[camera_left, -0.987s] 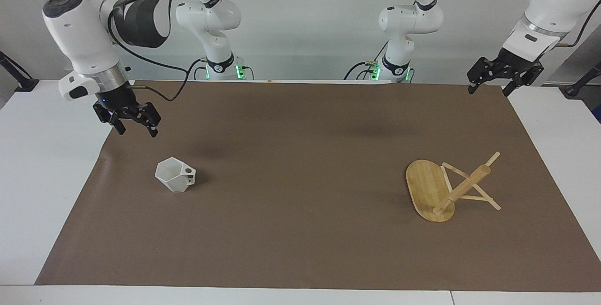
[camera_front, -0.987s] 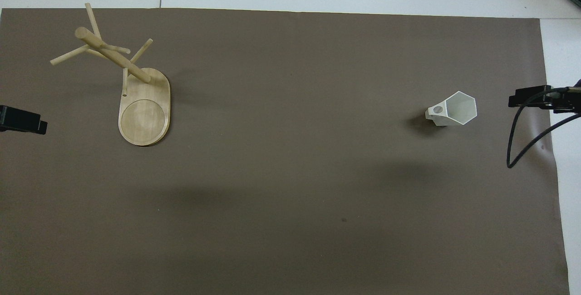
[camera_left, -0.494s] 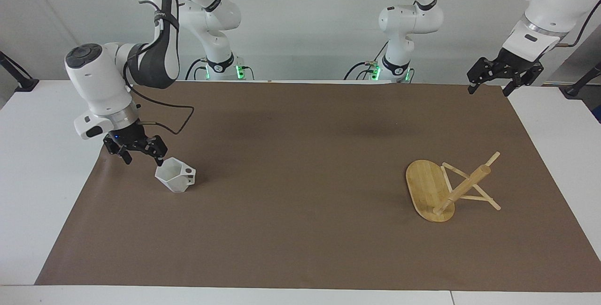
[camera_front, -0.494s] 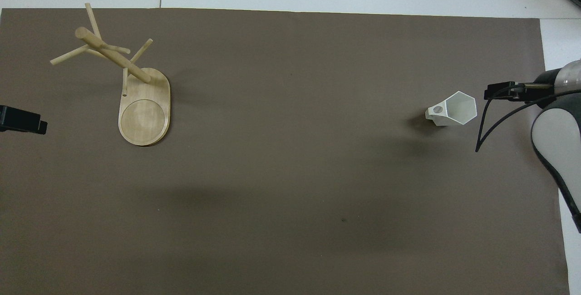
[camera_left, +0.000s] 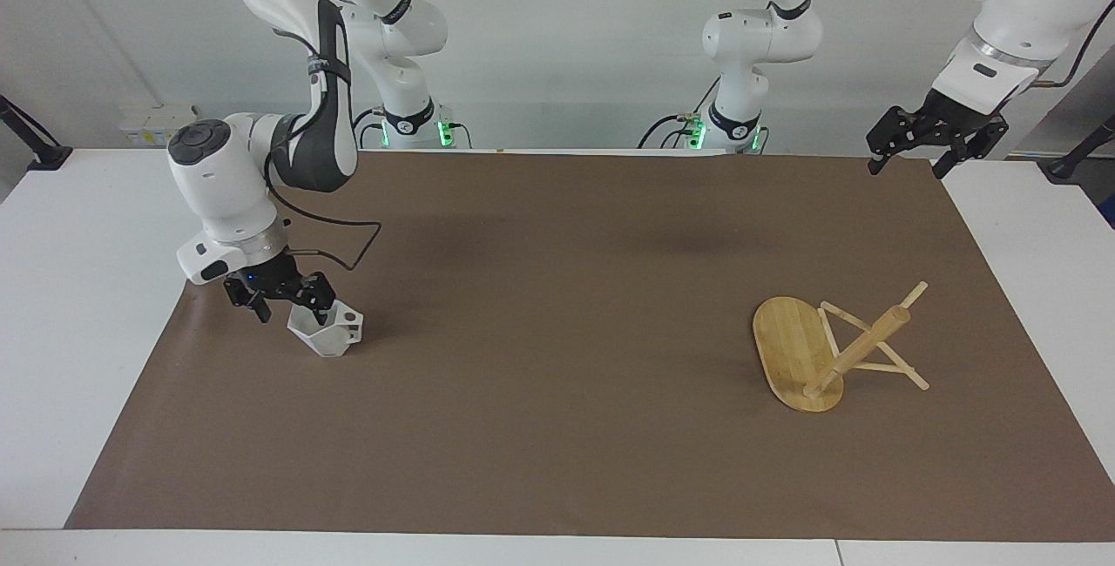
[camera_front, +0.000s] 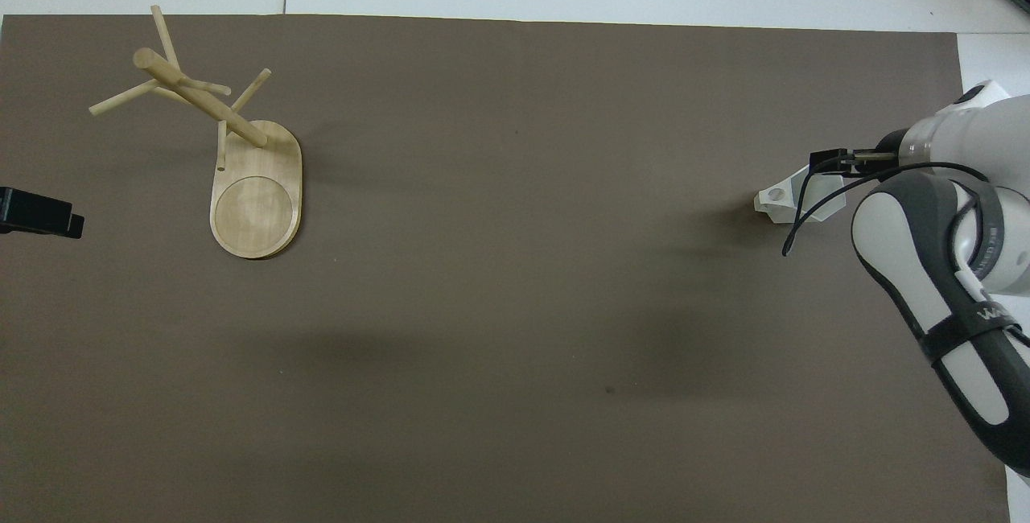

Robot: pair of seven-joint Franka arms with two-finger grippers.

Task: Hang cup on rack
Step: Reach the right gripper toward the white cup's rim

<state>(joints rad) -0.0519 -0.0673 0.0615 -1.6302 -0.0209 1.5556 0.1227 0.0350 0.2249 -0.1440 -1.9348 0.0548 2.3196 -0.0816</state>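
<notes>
The white faceted cup [camera_left: 331,335] stands upright on the brown mat toward the right arm's end, its handle pointing toward the table's middle. In the overhead view the cup [camera_front: 779,199] is partly covered by the arm. My right gripper [camera_left: 292,315] is open and low at the cup's rim, one finger at the cup's mouth and the other outside its wall; it also shows in the overhead view [camera_front: 829,161]. The bamboo rack [camera_left: 797,357] stands upright toward the left arm's end, and shows in the overhead view [camera_front: 257,193]. My left gripper [camera_left: 908,167] waits open, raised over the mat's corner; its tip shows in the overhead view [camera_front: 40,213].
The brown mat [camera_left: 557,444] covers most of the white table [camera_left: 78,287]. A black cable [camera_left: 348,239] loops from the right wrist above the mat. The rack's thin pegs [camera_left: 880,366] stick out around its post.
My right gripper has come down and moved toward the table's middle, from raised over the mat's edge to the cup's rim. The cup, the rack and the left arm have not moved.
</notes>
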